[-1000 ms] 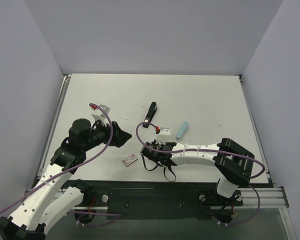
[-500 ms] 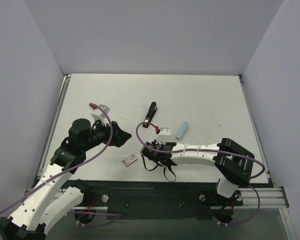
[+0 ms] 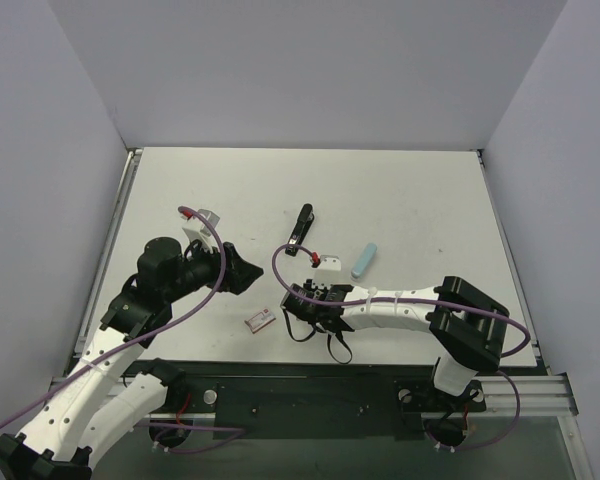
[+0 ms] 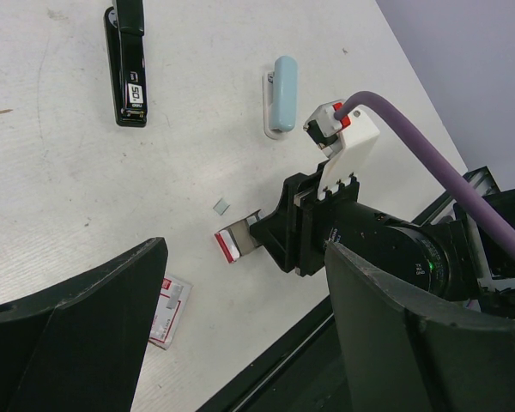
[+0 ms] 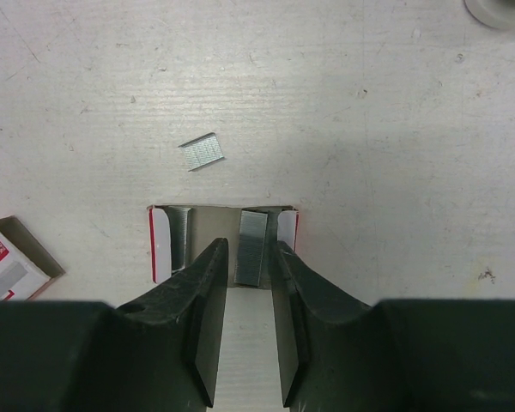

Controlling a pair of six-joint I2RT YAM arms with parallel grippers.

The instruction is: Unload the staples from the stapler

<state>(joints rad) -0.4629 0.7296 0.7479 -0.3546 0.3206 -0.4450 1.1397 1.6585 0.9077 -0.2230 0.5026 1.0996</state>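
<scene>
Hard to read: white disc [image 5: 502, 10] is cut off at the frame corner, identity unclear. Right gripper [image 5: 248, 251]: fingers close together, flanking one strip of staples [image 5: 252, 233] in the tray [image 5: 158, 233]; pinching or only flanking, cannot tell. Left gripper [image 4: 246, 246]: spread wide, nothing in it, left of the tray.

Stapler [image 3: 299, 230] lies flat, well beyond the tray. Its long axis runs away from the arms, far end leaning right; which end is the head is unclear.

Stapler: slim, glossy black. Staples: ribbed grey metal. Tray: folded card with red-white ends, second strip inside, short loose piece just beyond.
</scene>
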